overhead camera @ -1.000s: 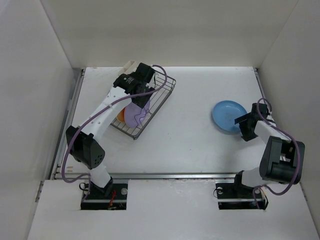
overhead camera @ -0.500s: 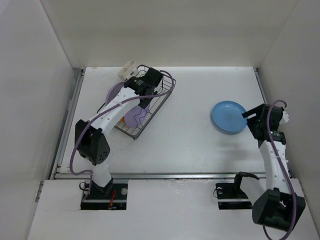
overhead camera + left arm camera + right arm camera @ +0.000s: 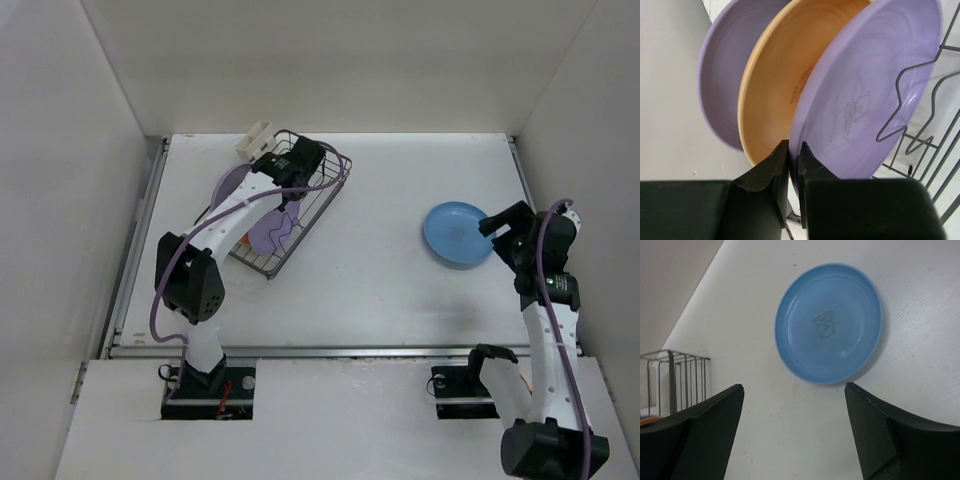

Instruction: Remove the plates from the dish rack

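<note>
Top view: the dish rack (image 3: 258,262) sat at the far left of the table (image 3: 380,290), with the left gripper (image 3: 288,185) over it. The right gripper (image 3: 492,222) was just beside a blue plate (image 3: 455,235) lying flat.
Left wrist: we saw the fingers pinched on the rim of the near purple plate (image 3: 865,90). An orange plate (image 3: 790,65) and a far purple plate (image 3: 725,75) stood behind it.
Right wrist: fingers spread wide, holding nothing.

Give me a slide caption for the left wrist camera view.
Left end effector pinches rim of near purple plate, orange plate behind it, in the dish rack.
</note>
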